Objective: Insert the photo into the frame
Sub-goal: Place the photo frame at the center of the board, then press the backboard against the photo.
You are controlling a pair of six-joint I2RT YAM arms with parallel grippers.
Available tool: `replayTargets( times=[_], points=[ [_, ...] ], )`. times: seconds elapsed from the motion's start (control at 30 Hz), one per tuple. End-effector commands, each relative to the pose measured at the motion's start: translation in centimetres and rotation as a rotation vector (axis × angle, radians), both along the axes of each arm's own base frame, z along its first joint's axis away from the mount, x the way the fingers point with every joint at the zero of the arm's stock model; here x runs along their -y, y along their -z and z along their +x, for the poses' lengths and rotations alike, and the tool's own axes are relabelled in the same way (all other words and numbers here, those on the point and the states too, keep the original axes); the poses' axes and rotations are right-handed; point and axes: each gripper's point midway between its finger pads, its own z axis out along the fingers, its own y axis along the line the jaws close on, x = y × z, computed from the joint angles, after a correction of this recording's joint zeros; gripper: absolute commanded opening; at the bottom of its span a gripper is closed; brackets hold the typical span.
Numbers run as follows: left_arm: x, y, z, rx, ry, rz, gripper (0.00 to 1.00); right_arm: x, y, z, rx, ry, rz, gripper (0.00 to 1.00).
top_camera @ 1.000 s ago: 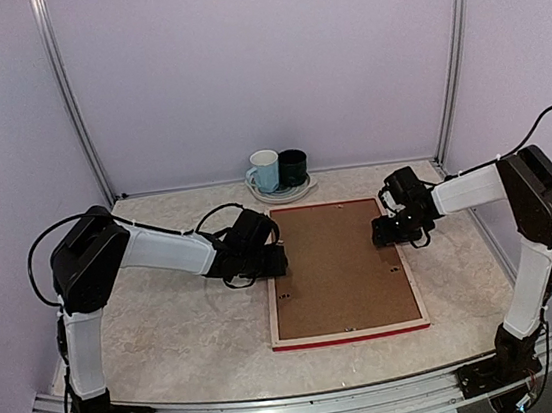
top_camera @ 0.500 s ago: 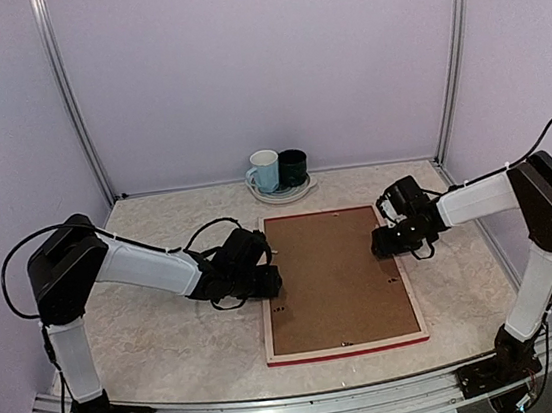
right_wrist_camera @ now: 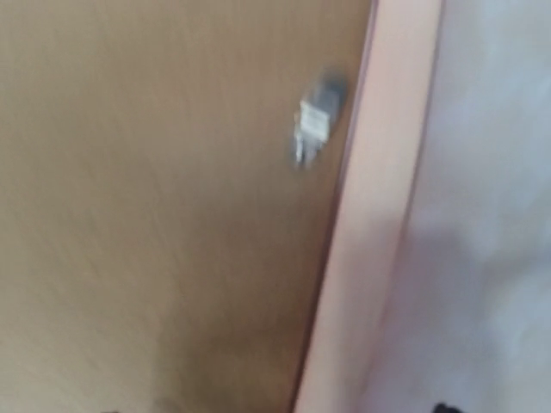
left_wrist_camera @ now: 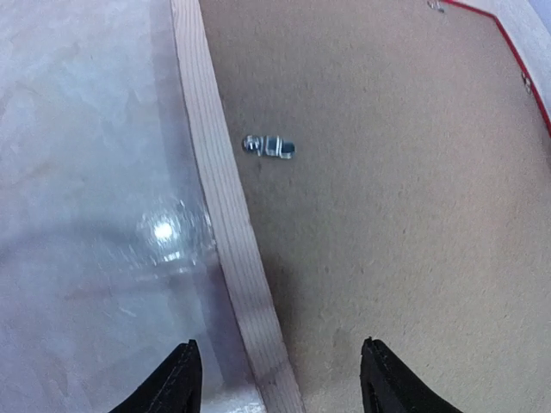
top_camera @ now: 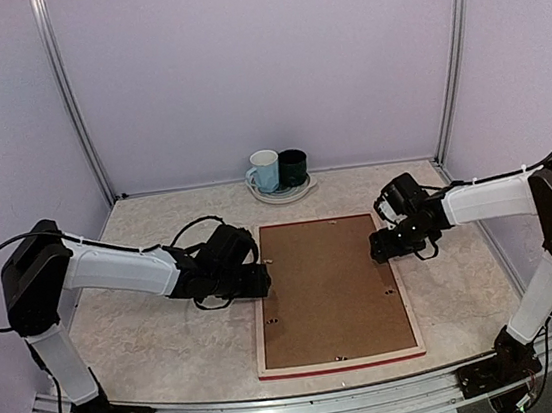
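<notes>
- The frame (top_camera: pixel 260 329) lies face down on the table (top_camera: pixel 173 350), pale wood rails up. A brown backing board (top_camera: pixel 331 285) fills it, and the photo is not in sight.
- The left gripper (left_wrist_camera: pixel 280 379) is spread wide, 1 finger on each side of the left rail, letting go of the frame after pulling it nearer.
- The right gripper (top_camera: pixel 380 246) sits at the opposite rail. Its own view is blurred, but the gripper is spread wide.

Enclosure: lilac walls (top_camera: pixel 259 67) joined at far corners by aluminium posts (top_camera: pixel 67 101); marbled beige tabletop (top_camera: pixel 152 343), edged near by aluminium rail (top_camera: pixel 281 407).
</notes>
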Motion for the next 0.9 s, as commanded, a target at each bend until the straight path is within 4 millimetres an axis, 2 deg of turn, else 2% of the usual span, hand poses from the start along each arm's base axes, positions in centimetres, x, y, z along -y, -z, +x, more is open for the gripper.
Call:
replayTargets(
  times=[0.0, 0.1, 0.23, 0.3, 0.37, 0.43, 0.6, 0.87],
  points=[
    [-0.4, -5.7, 4.6, 0.123, -0.067, -0.04, 0.65, 0.2, -4.4, 2.8, 0.084, 0.014, -0.029, 0.8],
    [-0.6, -6.7, 7.0, 0.148, -0.079, -0.04, 0.68, 0.1, -5.3, 4.4, 0.1, 0.018, -0.039, 0.85],
    [-0.9, -5.9, 10.0, 0.161, -0.097, 0.018, 0.75, 0.1, -5.4, 6.5, 0.117, 0.03, -0.081, 0.95],
    [-1.0, -5.1, 11.6, 0.169, -0.106, 0.052, 0.76, 0.2, -5.1, 7.4, 0.123, 0.035, -0.106, 0.98],
    [-1.2, -3.2, 12.8, 0.148, -0.11, 0.084, 0.76, 0.3, -4.3, 8.3, 0.117, 0.042, -0.132, 0.99],
    [-1.3, -2.2, 13.7, 0.14, -0.113, 0.098, 0.76, 0.4, -3.7, 9.3, 0.114, 0.052, -0.151, 0.99],
    [-1.0, -0.9, 15.0, 0.135, -0.107, 0.125, 0.76, 1.0, -2.1, 11.4, 0.097, 0.082, -0.18, 0.99],
    [-0.1, -0.9, 15.7, 0.138, -0.084, 0.126, 0.76, 1.3, -1.3, 14.0, 0.103, 0.117, -0.203, 0.99]
  ],
)
